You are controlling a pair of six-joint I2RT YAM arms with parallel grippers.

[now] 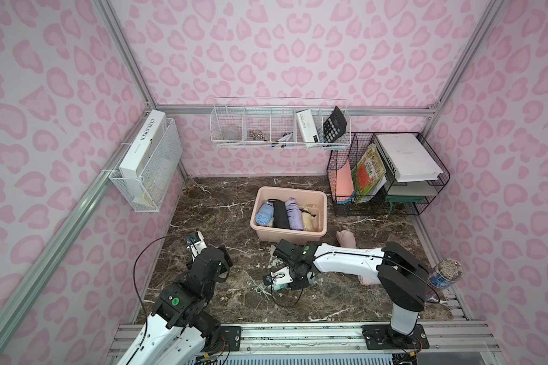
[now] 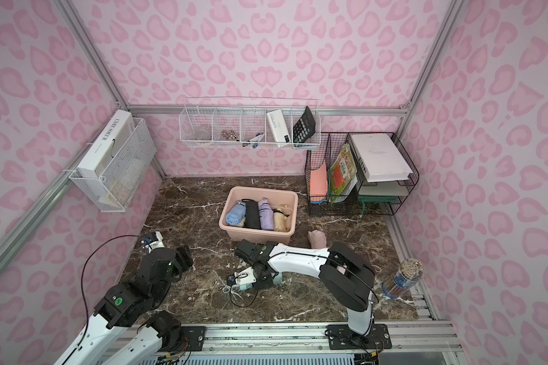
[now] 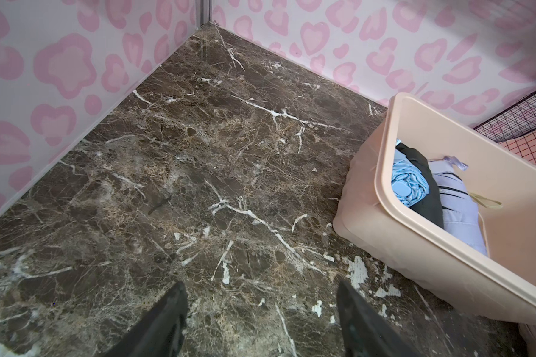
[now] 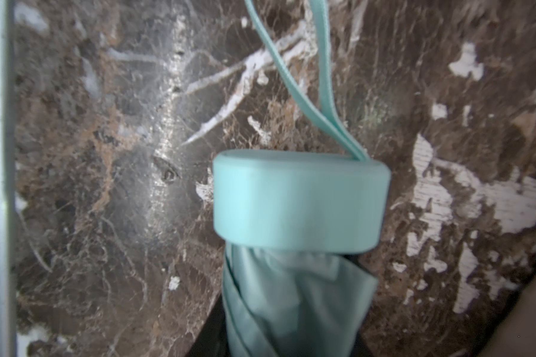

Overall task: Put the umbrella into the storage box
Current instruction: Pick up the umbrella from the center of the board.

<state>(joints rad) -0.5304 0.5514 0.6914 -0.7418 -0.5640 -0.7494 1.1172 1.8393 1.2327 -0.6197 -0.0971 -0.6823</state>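
**Pinching of the umbrella [image 4: 300, 201] by the right gripper [image 4: 291, 296], seen low at the front of the table [image 1: 222, 218]**

Nearest the front rail, the right gripper is held close to the marble. Its dark fingers [image 4: 212, 340] are pressed against both sides of the mint umbrella's folded cloth. The round handle cap is seen beyond the fingers, and the strap [image 4: 325, 92] is trailed over the table. Whether the umbrella is lifted clear of the surface cannot be told. It is placed outside the box [image 1: 287, 235], in front of it and near it.

To the left, the left gripper [image 3: 260, 290] is held spread above bare marble, with nothing between its fingers. At the right edge a clear jar [image 1: 445, 278] with a blue label is stood.

A pink roll [image 1: 345, 240] is laid on the table behind the right arm, near the box's front right corner but apart from it.

At mid-table, four folded umbrellas are packed side by side in the box: blue [image 1: 264, 214], black [image 1: 280, 215], lilac [image 1: 293, 216] and cream [image 1: 309, 219].

Farther back, books and papers are held in a black rack [image 1: 342, 177] in the right rear corner. A white basket [image 1: 228, 143] is hung on the back wall, with a calculator [image 1: 334, 129] in its rightmost compartment. A second basket [image 1: 162, 177], on the left wall, is loaded with a white book [image 1: 143, 142].
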